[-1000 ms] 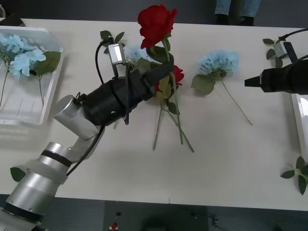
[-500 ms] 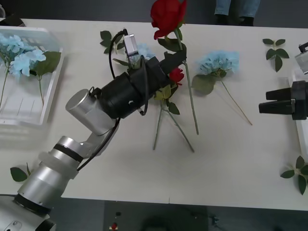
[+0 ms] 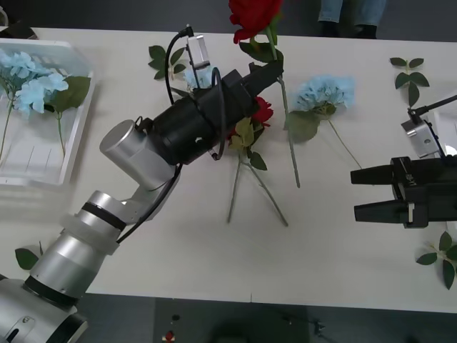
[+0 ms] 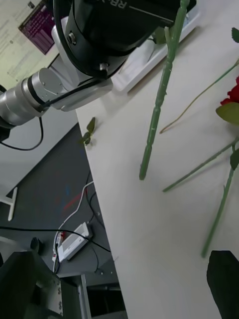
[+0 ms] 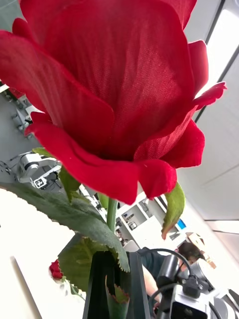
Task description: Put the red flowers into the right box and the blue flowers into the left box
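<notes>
So the left gripper (image 3: 275,70) has its black jaws clamped on the stem of one of the red flowers (image 3: 253,14), right under the bloom, with the long green stem hanging down below the jaws and its tip off the table (image 3: 178,250). My read: these fakes weigh next to nothing, the stem looks like stiff plastic and fairly slick, so the top-heavy bloom could swivel in the pinch if the arm swings quick. Gripping high on the stem just under the leaves seems like the smart spot, squeezing the cloth petals would only crush them. The right gripper (image 3: 355,194) sits well off to the side of the held rose, jaws spread apart, holding nothing. Another red rose (image 3: 262,111) lies on the table just below the left jaws, and a blue flower (image 3: 325,91) rests between the two grippers. The left box (image 3: 71,153) is way off on the far side of the left arm from its jaws and already has blue flowers (image 3: 28,82) lying in it. The right box (image 3: 450,125) peeks out behind the right gripper, can't tell what's in it.
</notes>
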Robot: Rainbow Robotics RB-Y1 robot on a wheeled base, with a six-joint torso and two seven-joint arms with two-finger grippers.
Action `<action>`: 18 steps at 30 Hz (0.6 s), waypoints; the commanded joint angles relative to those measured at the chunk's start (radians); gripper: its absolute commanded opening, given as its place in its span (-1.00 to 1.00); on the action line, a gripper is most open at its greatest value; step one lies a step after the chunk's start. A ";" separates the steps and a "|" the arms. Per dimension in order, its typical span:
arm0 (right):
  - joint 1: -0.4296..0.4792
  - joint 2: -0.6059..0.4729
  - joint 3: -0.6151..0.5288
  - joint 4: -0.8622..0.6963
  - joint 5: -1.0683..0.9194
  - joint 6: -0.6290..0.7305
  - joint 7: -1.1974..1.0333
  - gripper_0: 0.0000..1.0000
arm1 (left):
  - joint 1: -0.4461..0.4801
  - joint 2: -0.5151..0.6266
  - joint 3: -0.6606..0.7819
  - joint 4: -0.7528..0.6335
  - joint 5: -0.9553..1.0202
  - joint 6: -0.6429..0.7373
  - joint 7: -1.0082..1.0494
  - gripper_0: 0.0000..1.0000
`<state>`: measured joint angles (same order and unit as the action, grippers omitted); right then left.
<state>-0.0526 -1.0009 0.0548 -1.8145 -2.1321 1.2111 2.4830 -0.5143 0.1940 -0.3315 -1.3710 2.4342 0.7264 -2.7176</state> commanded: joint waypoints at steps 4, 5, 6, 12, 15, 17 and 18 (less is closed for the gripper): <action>-0.035 0.073 0.022 -0.037 -0.008 -0.036 0.034 1.00 | -0.026 -0.047 -0.032 -0.034 0.005 -0.002 0.012 -1.00; -0.038 0.080 0.031 -0.037 -0.008 -0.047 0.039 1.00 | -0.026 -0.051 -0.032 -0.034 0.005 -0.001 0.012 -1.00; -0.044 0.085 0.045 -0.037 -0.008 -0.062 0.042 1.00 | -0.026 -0.053 -0.035 -0.034 0.005 -0.001 0.012 -1.00; -0.085 0.100 0.125 -0.035 -0.008 -0.163 0.062 1.00 | -0.023 -0.056 -0.050 -0.034 0.005 -0.005 0.012 -1.00; -0.104 0.113 0.158 -0.035 -0.008 -0.216 0.067 1.00 | -0.021 -0.056 -0.054 -0.034 0.005 -0.005 0.012 -1.00; -0.118 0.122 0.183 -0.035 -0.003 -0.252 0.070 1.00 | -0.021 -0.056 -0.055 -0.034 0.003 -0.005 0.012 -1.00; -0.128 0.125 0.195 -0.035 0.000 -0.271 0.070 1.00 | -0.021 -0.056 -0.055 -0.033 0.003 -0.005 0.012 -1.00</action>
<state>-0.1539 -0.9008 0.2463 -1.8262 -2.1320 0.9669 2.5221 -0.5143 0.1522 -0.3870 -1.3710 2.4342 0.7264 -2.7176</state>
